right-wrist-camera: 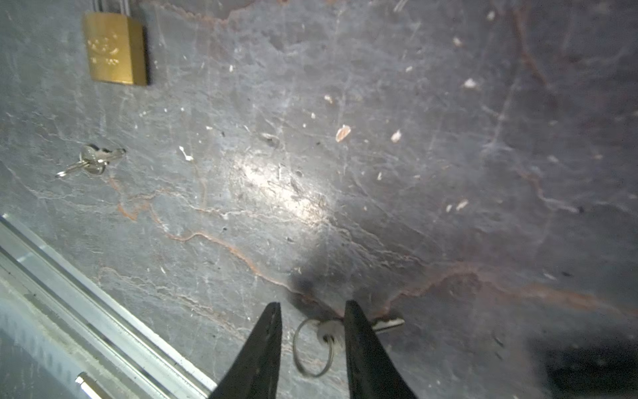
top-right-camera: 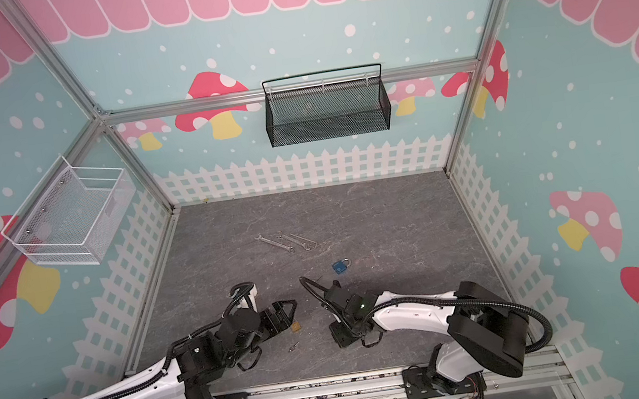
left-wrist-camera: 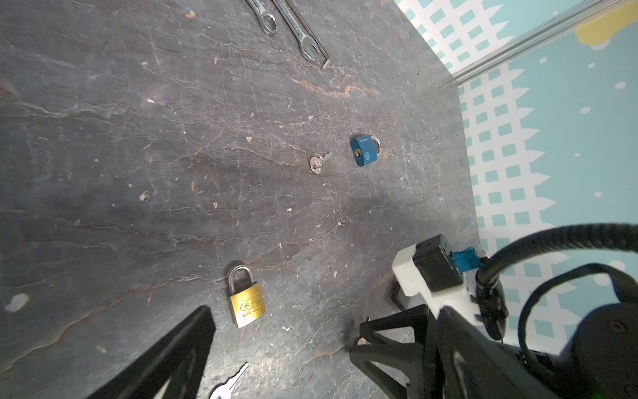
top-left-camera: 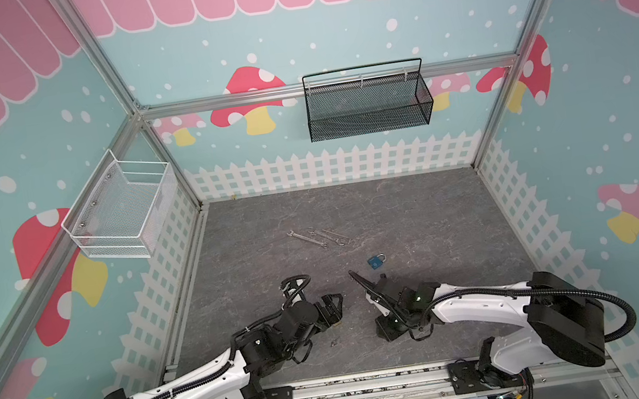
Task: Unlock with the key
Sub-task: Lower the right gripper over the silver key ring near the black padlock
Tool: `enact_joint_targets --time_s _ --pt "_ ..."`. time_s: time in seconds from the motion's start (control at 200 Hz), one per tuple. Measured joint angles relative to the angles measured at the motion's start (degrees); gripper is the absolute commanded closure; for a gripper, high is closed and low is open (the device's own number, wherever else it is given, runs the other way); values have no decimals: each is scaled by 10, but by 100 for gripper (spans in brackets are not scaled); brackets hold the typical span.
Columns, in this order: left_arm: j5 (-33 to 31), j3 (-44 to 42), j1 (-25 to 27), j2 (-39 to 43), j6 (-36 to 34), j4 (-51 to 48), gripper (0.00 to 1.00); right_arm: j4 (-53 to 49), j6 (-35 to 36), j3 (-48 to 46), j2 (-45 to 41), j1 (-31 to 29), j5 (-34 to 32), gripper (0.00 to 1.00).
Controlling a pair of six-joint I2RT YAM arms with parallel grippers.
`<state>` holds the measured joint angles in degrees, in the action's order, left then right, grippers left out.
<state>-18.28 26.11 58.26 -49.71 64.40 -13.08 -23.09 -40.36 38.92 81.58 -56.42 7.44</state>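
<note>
1. The step in hand, as I judge it, was picking up the key; the right claw [right-wrist-camera: 312, 304] stood low over a ringed key [right-wrist-camera: 328, 332] on the desk [right-wrist-camera: 448, 138]; its jaws were apart by a narrow gap that straddled the key's head, one finger overlapping it; no firm clamp showed.
2. That ringed key lay near the brass padlock [left-wrist-camera: 247, 304], off to its right in both top views, where the claw hid it.
3. The left claw [left-wrist-camera: 283, 324] gaped wide and empty; the brass padlock lay flat just ahead of its fingers, shackle seated, untouched.
4. A small bunch of keys [right-wrist-camera: 91, 160] lay just beside the brass padlock, on the robot's side of it; a blue padlock [left-wrist-camera: 365, 152] lay well beyond the brass padlock toward the back wall, with a loose key [left-wrist-camera: 319, 162] just beside it; wrenches [left-wrist-camera: 300, 31] lay farther back.
5. Which key suited which lock could not be told.
6. The next move called for pinching the key's head squarely so the blade stuck out free, then lifting without the ring snagging; a thin key on a hard desk could skid or pivot; the left claw would likely need to steady the brass padlock's body with its keyhole left clear.
</note>
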Motion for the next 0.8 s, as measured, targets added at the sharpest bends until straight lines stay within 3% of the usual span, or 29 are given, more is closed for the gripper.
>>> enact_joint_targets --time_s 0.125,0.35,0.585,0.8 --pt "0 0 0 0 3 0 0 2 5 0 1 -2 -1 75" --pt "0 -2 0 -4 10 0 0 1 11 0 1 -3 -5 75" --pt "0 -2 0 -8 12 0 0 -14 9 0 -31 -3 -12 66" --pt "0 -2 0 -18 10 0 0 -30 -40 -13 -68 -7 -7 60"
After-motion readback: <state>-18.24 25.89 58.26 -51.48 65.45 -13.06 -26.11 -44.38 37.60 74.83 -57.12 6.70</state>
